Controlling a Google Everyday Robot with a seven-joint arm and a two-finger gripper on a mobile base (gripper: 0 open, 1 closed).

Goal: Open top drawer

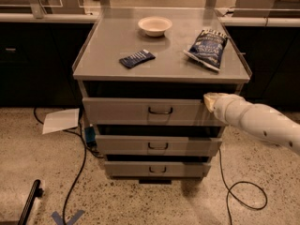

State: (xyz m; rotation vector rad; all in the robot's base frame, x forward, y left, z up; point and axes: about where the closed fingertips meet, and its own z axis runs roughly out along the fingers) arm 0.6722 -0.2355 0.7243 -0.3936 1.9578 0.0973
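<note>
The top drawer (126, 111) is the widest grey front of three, just under the cabinet top, with a small dark loop handle (160, 110) at its centre. A dark gap shows above its front. My gripper (209, 101) is at the end of the white arm (262, 123), which reaches in from the right. It sits at the right end of the top drawer's front, level with its upper edge and well to the right of the handle.
On the cabinet top (161, 69) are a white bowl (154, 26), a dark flat packet (136, 58) and a blue chip bag (206, 47). Two lower drawers (157, 146) (157, 169) sit below. Cables (239, 191) and a paper sheet (61, 120) lie on the floor.
</note>
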